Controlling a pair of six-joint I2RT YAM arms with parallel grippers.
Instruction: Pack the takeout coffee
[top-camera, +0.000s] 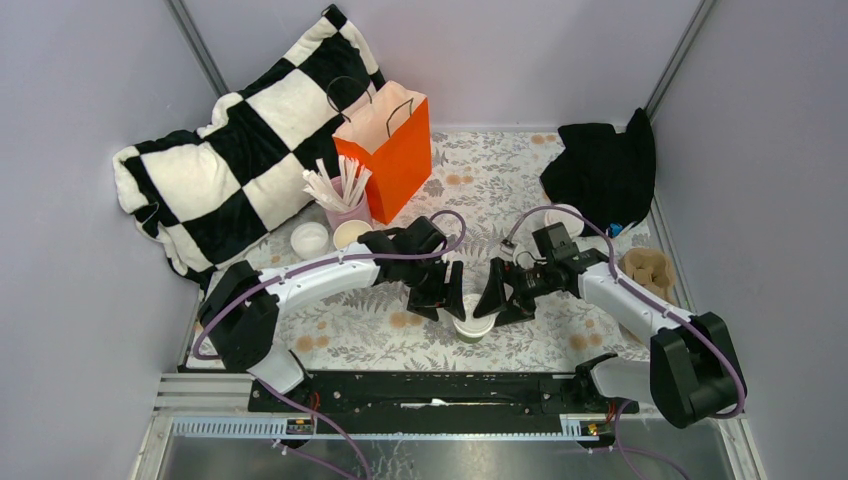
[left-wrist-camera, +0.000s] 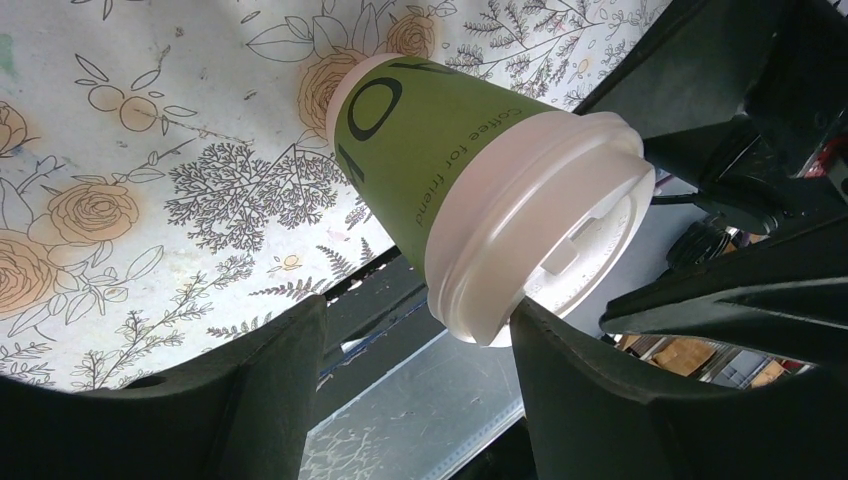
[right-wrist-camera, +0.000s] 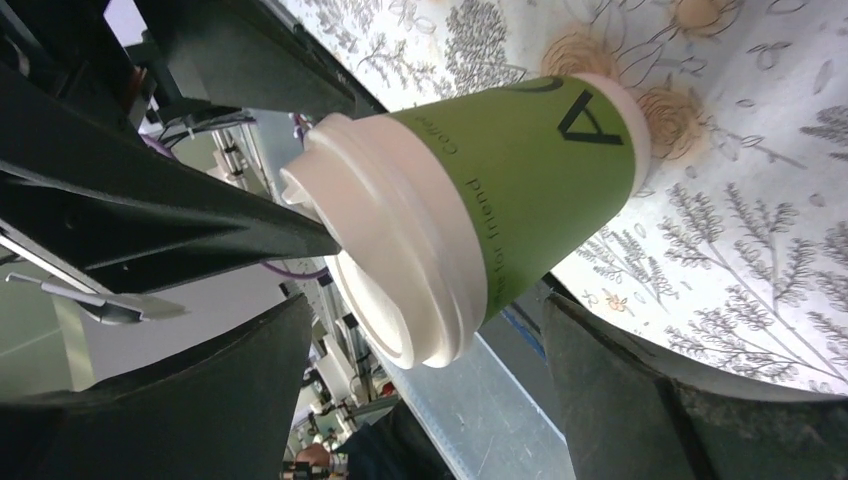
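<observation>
Two gaping pincers, left (top-camera: 440, 305), right (top-camera: 505, 303), flanking cup (top-camera: 473, 327)

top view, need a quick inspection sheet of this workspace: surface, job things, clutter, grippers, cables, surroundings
surface: floral tablecloth lies flat over the table.
job's things: one lidded green coffee cup stands upright near the front edge. A second white lid shows behind the right arm, its cup hidden.
clutter: orange paper bag, pink cup of white sticks, lidless cup, white-topped cup, cardboard cup carrier, black cloth.
grippers: left gripper and right gripper are both open, flanking the cup, neither gripping it.
cables: purple cables loop at both wrists.
surroundings: grey walls, checkered pillow in the back left corner.
</observation>
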